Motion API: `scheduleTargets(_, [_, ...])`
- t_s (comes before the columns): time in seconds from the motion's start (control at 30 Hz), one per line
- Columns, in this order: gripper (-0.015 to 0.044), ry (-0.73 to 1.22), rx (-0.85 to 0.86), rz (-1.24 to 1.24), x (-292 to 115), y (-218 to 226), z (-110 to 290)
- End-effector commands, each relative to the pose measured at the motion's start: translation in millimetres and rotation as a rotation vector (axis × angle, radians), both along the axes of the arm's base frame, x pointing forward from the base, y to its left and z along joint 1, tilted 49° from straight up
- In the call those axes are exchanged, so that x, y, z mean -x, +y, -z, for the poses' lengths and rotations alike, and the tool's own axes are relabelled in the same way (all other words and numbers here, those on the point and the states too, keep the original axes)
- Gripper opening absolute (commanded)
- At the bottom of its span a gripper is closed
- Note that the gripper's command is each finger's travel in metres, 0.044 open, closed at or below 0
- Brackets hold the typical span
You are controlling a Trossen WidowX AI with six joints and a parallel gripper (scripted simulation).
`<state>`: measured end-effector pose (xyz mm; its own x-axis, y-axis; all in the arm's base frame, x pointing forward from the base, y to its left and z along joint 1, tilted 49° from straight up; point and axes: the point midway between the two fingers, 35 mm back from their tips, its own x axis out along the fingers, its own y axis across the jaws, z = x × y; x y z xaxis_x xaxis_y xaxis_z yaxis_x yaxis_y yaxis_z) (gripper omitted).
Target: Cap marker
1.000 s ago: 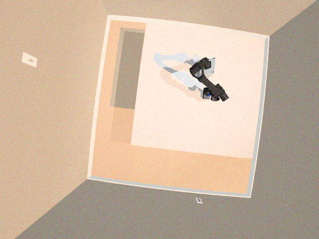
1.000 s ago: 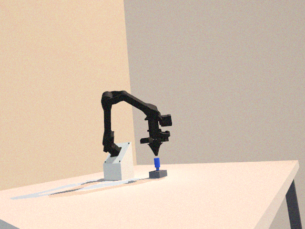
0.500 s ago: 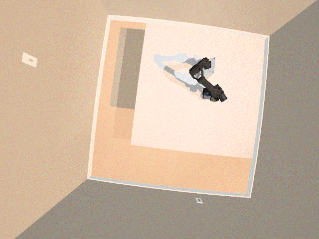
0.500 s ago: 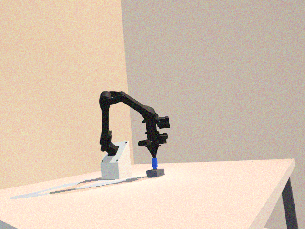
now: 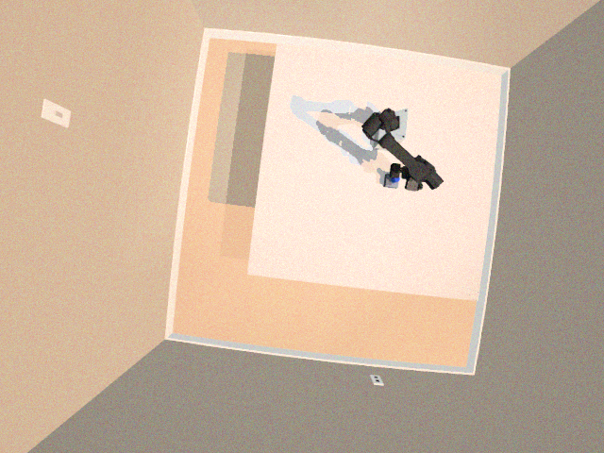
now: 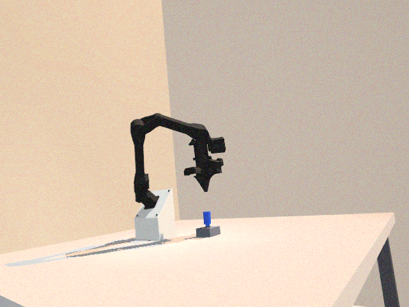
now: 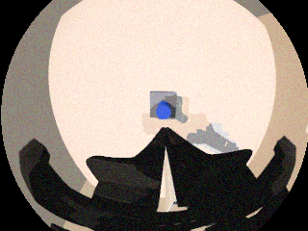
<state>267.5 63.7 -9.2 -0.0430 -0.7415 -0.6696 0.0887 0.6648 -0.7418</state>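
Observation:
A blue cap (image 6: 207, 218) (image 7: 164, 111) (image 5: 394, 179) sits on the marker, which stands upright in the grey holder block (image 6: 208, 231) (image 7: 157, 98) (image 5: 389, 183) on the table. The marker's own body is hidden under the cap. My gripper (image 6: 204, 188) (image 7: 165, 133) is shut and empty. It points straight down and hangs well above the cap, apart from it. In the wrist view the closed fingertips end just below the cap.
The arm's white base (image 6: 154, 216) stands on the table just left of the holder block. The table (image 6: 280, 258) stretches out to the right and front, with its edge and a dark leg (image 6: 386, 274) at the right. Walls stand behind.

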Motion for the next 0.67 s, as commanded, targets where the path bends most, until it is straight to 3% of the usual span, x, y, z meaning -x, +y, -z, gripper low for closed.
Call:
scheduleTargets(0.0, [0.0000,0.007,0.003,0.012,2.7,6.5,-8.0])
scheduleTargets(0.53, [0.0420,0.007,0.003,0.012,2.7,6.5,-8.0])
scheduleTargets(0.63, [0.0440,0.007,0.003,0.012,2.7,6.5,-8.0])
